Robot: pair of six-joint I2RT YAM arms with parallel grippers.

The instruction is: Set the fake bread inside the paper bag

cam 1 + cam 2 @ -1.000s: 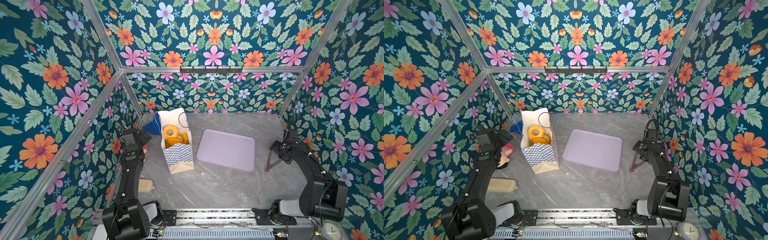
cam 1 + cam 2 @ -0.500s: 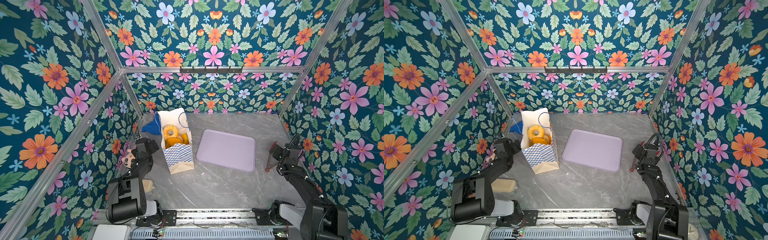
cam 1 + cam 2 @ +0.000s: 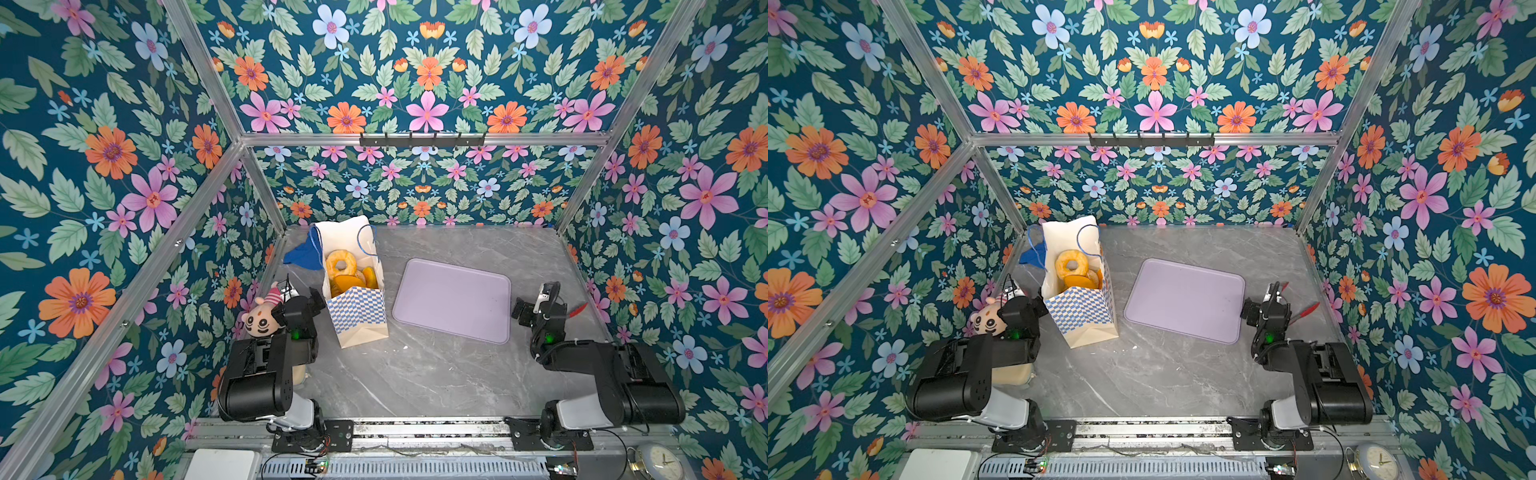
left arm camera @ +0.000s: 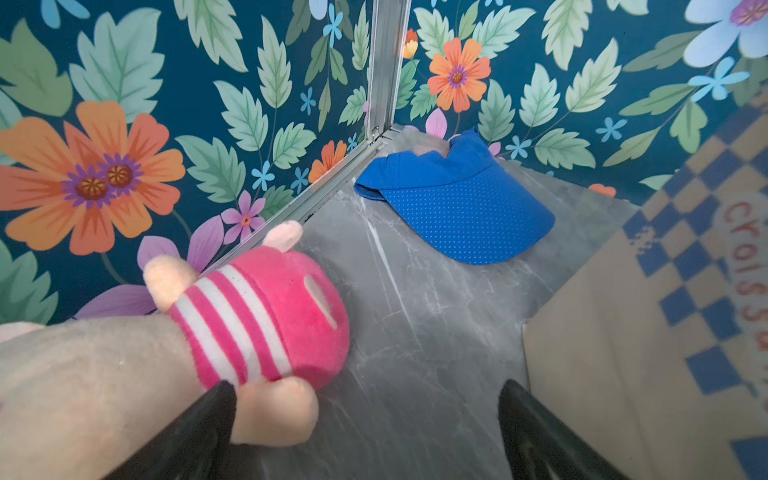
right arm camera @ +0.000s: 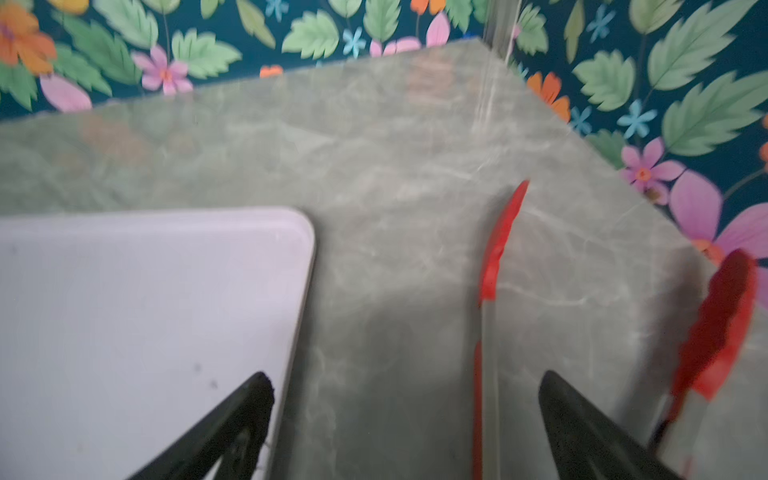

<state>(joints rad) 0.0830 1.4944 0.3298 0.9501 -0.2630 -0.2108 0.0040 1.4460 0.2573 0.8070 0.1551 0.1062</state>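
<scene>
Left wrist view: the left gripper has its two black fingers spread wide, with nothing between them but the grey marble table. A plush doll in pink and white stripes lies just beside one finger. The blue-checkered paper bag stands just beside the other finger. A blue visor cap lies farther off, in the corner of the flowered walls.

Right wrist view, blurred: the right gripper is also spread wide and grips nothing. One arm of red-tipped tongs lies on the table in the gap, and a lilac tray sits by one finger.

In both top views the bag stands upright and open. The fake bread is inside it, with a ring doughnut on top.
</scene>
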